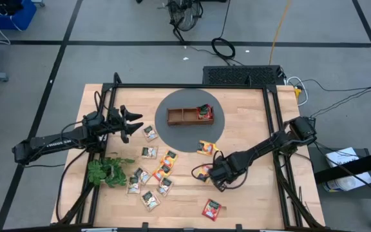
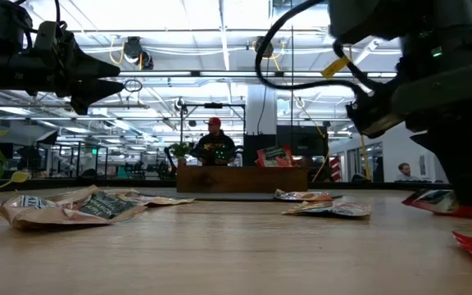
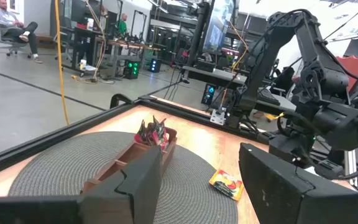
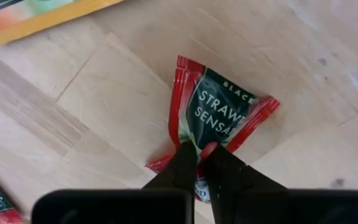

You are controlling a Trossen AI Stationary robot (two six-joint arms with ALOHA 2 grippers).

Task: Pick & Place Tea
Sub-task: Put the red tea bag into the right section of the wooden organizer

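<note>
The right hand (image 4: 199, 163) is pinched shut across the body of a red sachet (image 4: 219, 115) that is bunched up between the fingers at the wood surface (image 1: 256, 193), low to the boards, likely because so thin a packet is caught by squeezing its body together. The left hand (image 1: 131, 124) hangs part-open above the surface near the mat (image 1: 163, 134), waiting. On that mat stands the tray (image 1: 182, 116), one end compartment already holding red tea, while other sachets lie scattered beside the plant (image 1: 105, 171).
</note>
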